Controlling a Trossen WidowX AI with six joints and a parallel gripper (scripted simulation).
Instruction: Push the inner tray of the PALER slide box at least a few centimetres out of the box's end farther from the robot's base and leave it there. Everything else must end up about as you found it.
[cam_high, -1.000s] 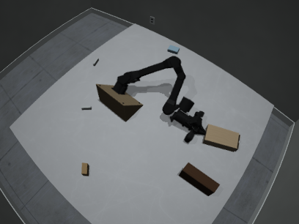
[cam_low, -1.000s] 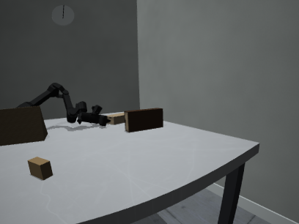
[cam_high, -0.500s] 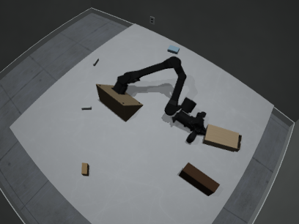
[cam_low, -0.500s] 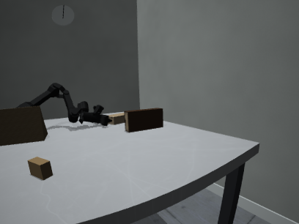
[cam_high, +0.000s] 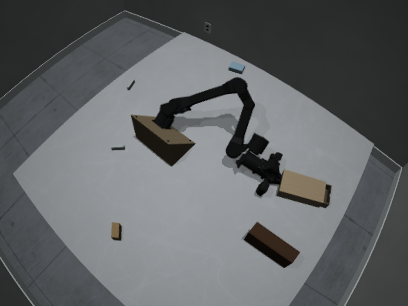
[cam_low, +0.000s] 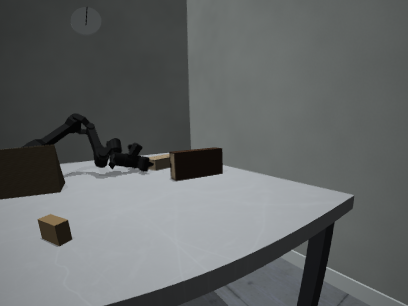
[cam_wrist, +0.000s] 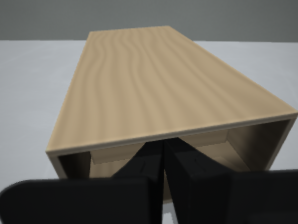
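The paler slide box (cam_high: 301, 186) (cam_low: 160, 161) (cam_wrist: 160, 85) lies on the table to the right of the arm. Its inner tray (cam_high: 327, 196) sticks a little way out of the end away from the robot's base. In the wrist view the tray's near face (cam_wrist: 227, 144) sits recessed inside the sleeve. My gripper (cam_wrist: 162, 139) (cam_high: 276, 181) (cam_low: 148, 164) is shut and empty. Its closed fingertips reach into the sleeve's near opening, against the tray's near face. The darker slide box (cam_high: 272, 243) (cam_low: 196, 163) lies apart, nearer the table's front.
A large brown wedge (cam_high: 162, 137) (cam_low: 27, 172) carries the arm's base. A small tan cube (cam_high: 116, 230) (cam_low: 55, 229) lies at the front left. A pale blue block (cam_high: 237, 66) lies at the back. Two small grey sticks (cam_high: 131, 85) (cam_high: 118, 148) lie to the left.
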